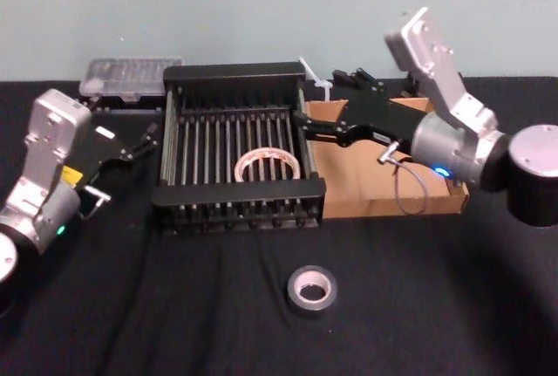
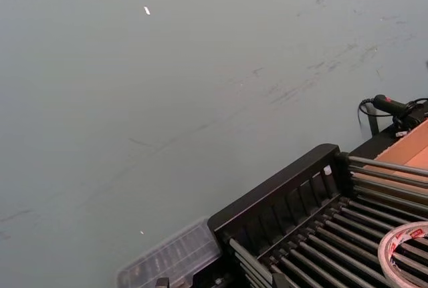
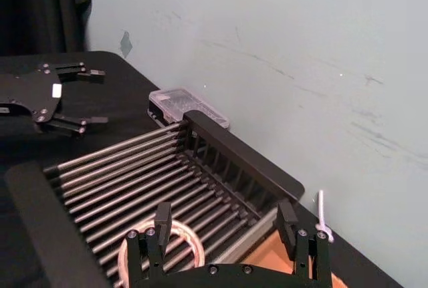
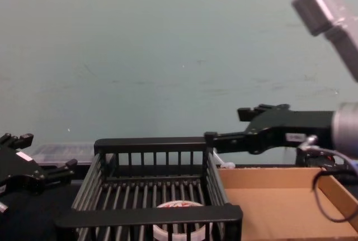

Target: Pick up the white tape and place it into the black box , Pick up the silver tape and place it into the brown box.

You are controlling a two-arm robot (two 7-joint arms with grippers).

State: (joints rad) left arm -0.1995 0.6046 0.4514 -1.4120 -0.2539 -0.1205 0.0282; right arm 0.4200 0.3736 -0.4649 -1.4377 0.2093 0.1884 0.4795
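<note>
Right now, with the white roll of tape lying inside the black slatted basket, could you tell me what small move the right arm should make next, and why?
Probably pull the open right gripper back from the black slatted basket toward the dark grey-silver roll of tape. The white roll of tape already lies in the basket, while the silver roll sits on the black table, outside the shallow brown cardboard tray.

Clear plastic case (image 1: 131, 78) lay flat at far left of table, against wall, lid closed; contents could not be made out. Black cloth (image 1: 174, 306) covered table surface, faintly creased near front edge. Pale green wall (image 1: 261, 10) stood behind, scuffed and scratched. Small white object (image 1: 311, 75) stood at far edge, right of centre; identity unclear. Dark curtain (image 3: 40, 7) hung at far left of wall.
</note>
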